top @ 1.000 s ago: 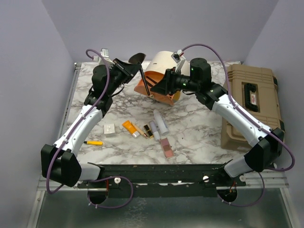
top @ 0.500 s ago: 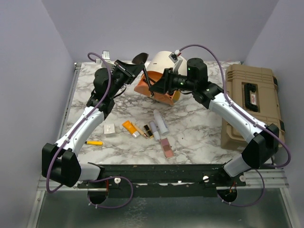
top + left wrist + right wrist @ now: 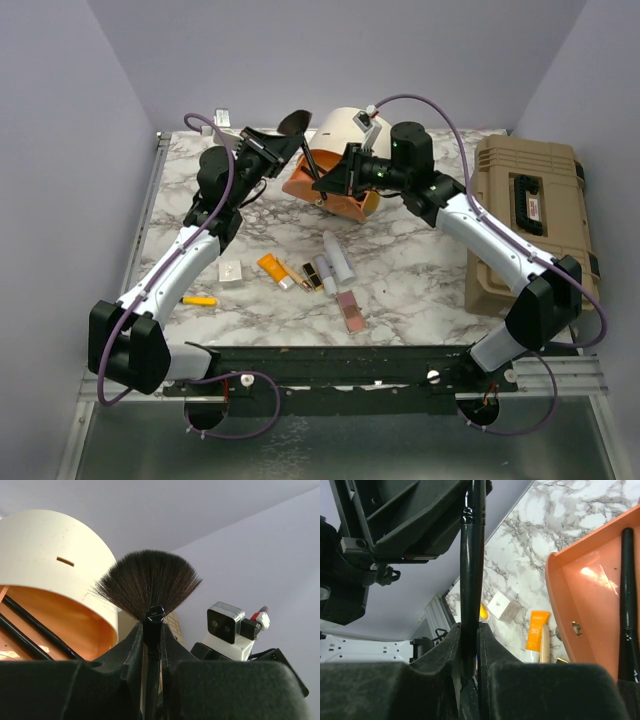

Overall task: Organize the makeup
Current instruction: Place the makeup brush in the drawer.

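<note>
A black makeup brush (image 3: 300,150) with a fanned head (image 3: 147,586) is held in the air in front of the cream case. My left gripper (image 3: 288,146) is shut on it just below the bristles (image 3: 153,630). My right gripper (image 3: 324,186) is shut on the lower end of its handle (image 3: 471,570). On the marble lie a white square compact (image 3: 231,270), an orange tube (image 3: 270,268), gold-black lipsticks (image 3: 311,274), white tubes (image 3: 339,256) and a pink palette (image 3: 350,311). The orange tube (image 3: 537,630) and the compact (image 3: 503,605) also show in the right wrist view.
The cream cylindrical case (image 3: 345,130) lies open at the back, its orange inside (image 3: 592,587) holding another black brush (image 3: 627,605). A tan toolbox (image 3: 528,220) stands at the right. A small yellow item (image 3: 198,300) lies at the front left.
My right gripper has shifted a little left and come onto the brush handle. My left gripper has kept the brush, moving only slightly.
</note>
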`<state>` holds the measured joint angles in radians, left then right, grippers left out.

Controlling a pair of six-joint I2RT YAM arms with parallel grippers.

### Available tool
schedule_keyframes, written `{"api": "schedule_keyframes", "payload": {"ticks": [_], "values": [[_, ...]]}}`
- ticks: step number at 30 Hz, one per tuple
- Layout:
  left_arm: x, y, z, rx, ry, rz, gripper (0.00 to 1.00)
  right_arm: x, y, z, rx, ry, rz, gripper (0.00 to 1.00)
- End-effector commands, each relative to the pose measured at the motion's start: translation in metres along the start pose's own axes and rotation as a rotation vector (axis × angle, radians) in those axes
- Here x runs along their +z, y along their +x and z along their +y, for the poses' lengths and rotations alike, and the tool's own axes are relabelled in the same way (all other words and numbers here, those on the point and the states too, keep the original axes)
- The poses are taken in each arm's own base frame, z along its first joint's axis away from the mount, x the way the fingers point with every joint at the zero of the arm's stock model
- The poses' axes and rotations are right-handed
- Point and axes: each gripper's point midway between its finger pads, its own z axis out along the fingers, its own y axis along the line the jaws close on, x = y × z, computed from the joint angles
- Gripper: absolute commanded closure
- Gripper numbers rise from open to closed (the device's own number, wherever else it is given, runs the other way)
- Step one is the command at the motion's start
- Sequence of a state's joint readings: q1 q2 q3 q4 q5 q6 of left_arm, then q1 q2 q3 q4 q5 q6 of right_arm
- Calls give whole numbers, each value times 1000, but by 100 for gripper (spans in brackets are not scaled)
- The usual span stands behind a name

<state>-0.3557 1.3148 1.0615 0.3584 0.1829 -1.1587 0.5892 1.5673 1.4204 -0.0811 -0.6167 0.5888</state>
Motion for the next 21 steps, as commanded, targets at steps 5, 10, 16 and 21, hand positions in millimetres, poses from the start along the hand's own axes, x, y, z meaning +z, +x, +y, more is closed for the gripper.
{"api": "schedule_keyframes", "payload": {"ticks": [5,10,16,21], "values": [[-6,0,-10,58,47,-8,76,-11,-19,1,-74,72,-77,94],[-5,4,-5,67,38,11,46,-15,-23,-2,-91,110,-86,99],[-11,8,2,126,6,39,21,-21,-28,-10,-135,182,-86,99],[-16,24,25,233,-119,170,18,-40,-29,-27,-226,324,-59,99]]}}
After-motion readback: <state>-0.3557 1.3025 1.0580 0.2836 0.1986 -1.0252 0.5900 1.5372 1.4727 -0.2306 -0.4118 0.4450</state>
